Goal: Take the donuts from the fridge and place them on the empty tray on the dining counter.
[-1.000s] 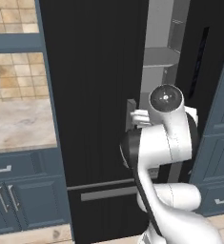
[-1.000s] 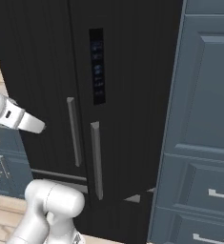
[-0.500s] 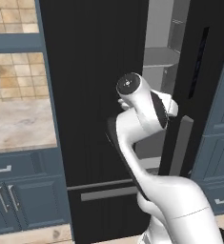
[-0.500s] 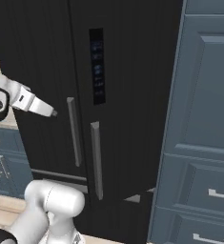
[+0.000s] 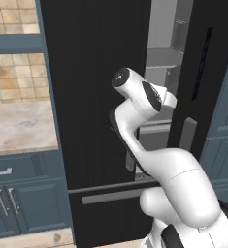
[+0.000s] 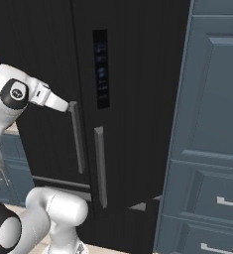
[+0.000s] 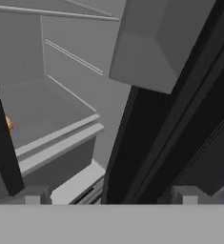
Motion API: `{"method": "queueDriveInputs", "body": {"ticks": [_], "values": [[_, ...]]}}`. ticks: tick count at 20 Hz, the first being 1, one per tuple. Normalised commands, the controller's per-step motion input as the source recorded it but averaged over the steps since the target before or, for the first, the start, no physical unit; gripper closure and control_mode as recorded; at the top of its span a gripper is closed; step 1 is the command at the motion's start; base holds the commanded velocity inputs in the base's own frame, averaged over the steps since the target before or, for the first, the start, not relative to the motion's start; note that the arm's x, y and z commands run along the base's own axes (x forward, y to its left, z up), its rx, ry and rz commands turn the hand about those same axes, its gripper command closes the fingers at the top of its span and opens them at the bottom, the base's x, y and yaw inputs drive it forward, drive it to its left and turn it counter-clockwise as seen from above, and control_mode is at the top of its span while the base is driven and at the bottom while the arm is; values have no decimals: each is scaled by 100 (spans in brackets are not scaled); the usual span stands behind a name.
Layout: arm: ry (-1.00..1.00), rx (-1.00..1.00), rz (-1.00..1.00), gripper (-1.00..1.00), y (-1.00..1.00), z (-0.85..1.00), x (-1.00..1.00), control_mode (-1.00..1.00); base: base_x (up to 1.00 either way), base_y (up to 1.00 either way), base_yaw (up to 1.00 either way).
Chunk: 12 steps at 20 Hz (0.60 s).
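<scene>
The black fridge [image 5: 93, 72] stands in front of me with one door ajar, and its grey shelved interior [image 5: 164, 60] shows through the gap. My gripper [image 6: 63, 106] hovers at the top of a long grey door handle [image 6: 76, 136]. In the hand view my gripper [image 7: 109, 196] is open, with the dark door edge [image 7: 132, 143] running up between its fingertips. A small orange patch, one of the donuts [image 7: 8, 125], peeks out on a grey shelf [image 7: 51, 109] behind a dark bar. The tray and the dining counter are out of view.
A marble-topped blue wall cabinet [image 5: 18, 128] with tiled backsplash stands left of the fridge. A tall blue-grey cabinet [image 6: 212, 124] flanks its right side. A second door handle [image 6: 100, 166] hangs beside the first. A grey door bin [image 7: 156, 43] juts out overhead in the hand view.
The arm has turned, carrying the hand up and toward the fridge door handle. The jaws have stayed wide apart.
</scene>
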Motion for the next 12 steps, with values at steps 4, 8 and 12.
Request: {"method": "queueDriveInputs", "body": {"ticks": [4,8,12], "values": [[0,-5,-11,-100,-46,0,33,-100,0,0,0],[0,-5,-10,-100,-40,0,16,-100,0,0,0],[-1,-5,-10,-100,-63,0,-12,-100,0,0,0]]}}
